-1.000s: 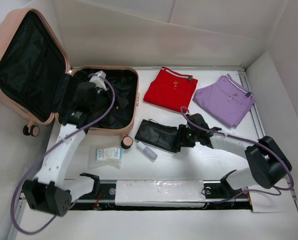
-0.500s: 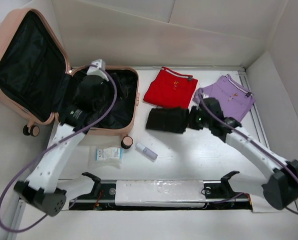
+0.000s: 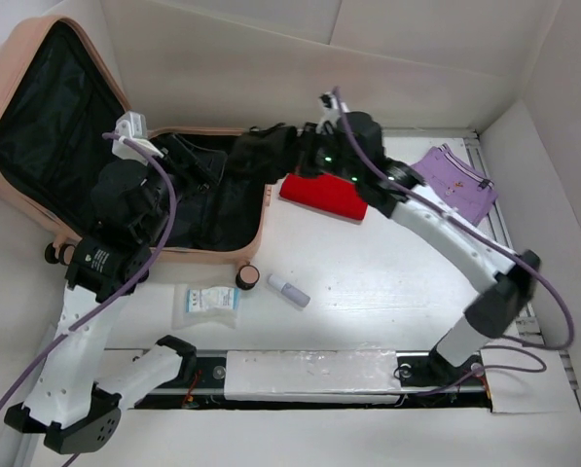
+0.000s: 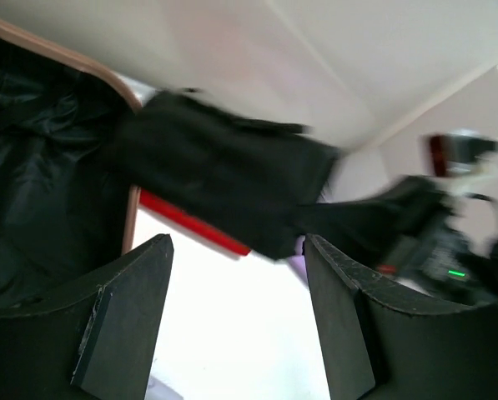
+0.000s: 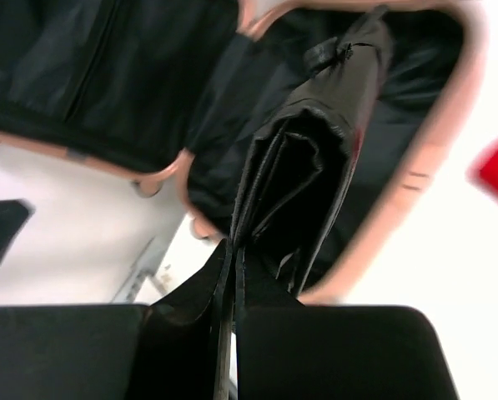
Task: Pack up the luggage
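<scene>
We count one black folded pouch (image 5: 307, 167) clamped in our right hand (image 5: 232, 317), one pink hard-shell suitcase (image 3: 264, 222) beneath it; left hand (image 4: 236, 250) apart.

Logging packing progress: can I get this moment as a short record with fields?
luggage: open, lid raised, at left
right gripper: shut on black pouch, held over luggage's right rim
left gripper: open, empty, above luggage
unpacked: red garment, purple garment, packet, tube, all on table
</scene>
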